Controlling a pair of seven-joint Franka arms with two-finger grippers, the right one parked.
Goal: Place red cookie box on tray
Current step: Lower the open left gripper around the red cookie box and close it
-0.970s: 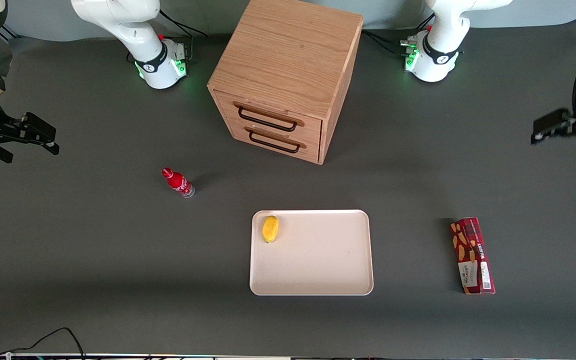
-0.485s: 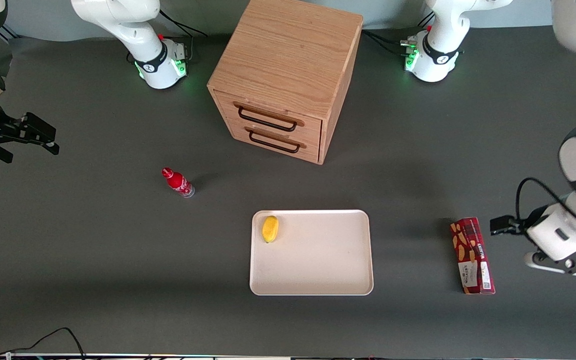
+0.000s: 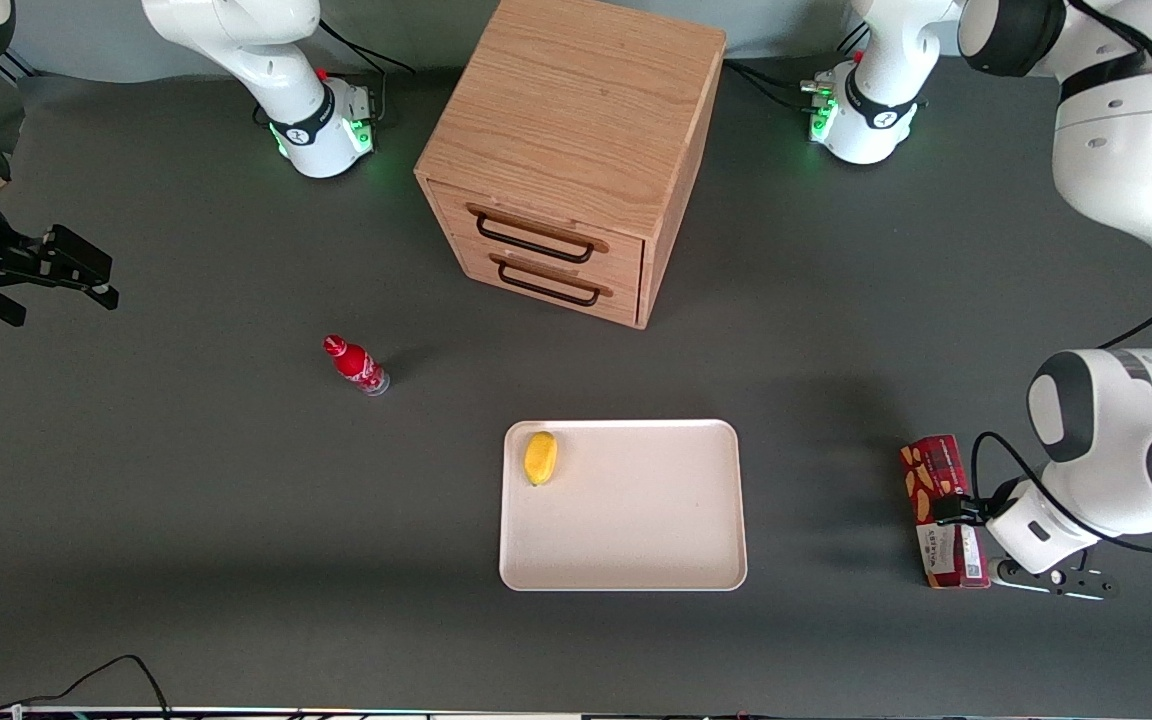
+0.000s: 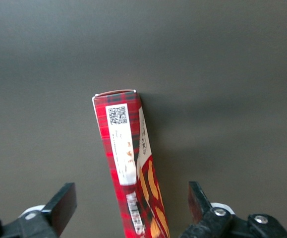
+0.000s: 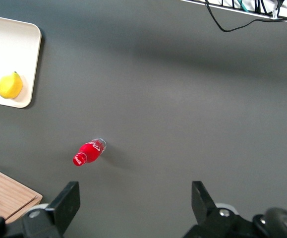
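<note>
Front view shows the red cookie box [image 3: 942, 512] lying flat on the dark tabletop [image 3: 236, 520], toward the working arm's end and well apart from the tray [image 3: 636, 540]. Part of the box's middle is covered by the arm's wrist and a black cable, so the claw [image 3: 948, 510] itself is mostly hidden there. From the left wrist view the claw [image 4: 132, 208] hangs above the box [image 4: 126, 163] with its two fingers [image 4: 64, 206] spread wide, one on each side and neither touching it. The box's nearer end runs out of that picture. A yellow lemon [image 3: 540, 457] sits in a tray corner. A small red bottle [image 3: 356, 364] and a wooden drawer cabinet [image 3: 576, 150] stand apart.
</note>
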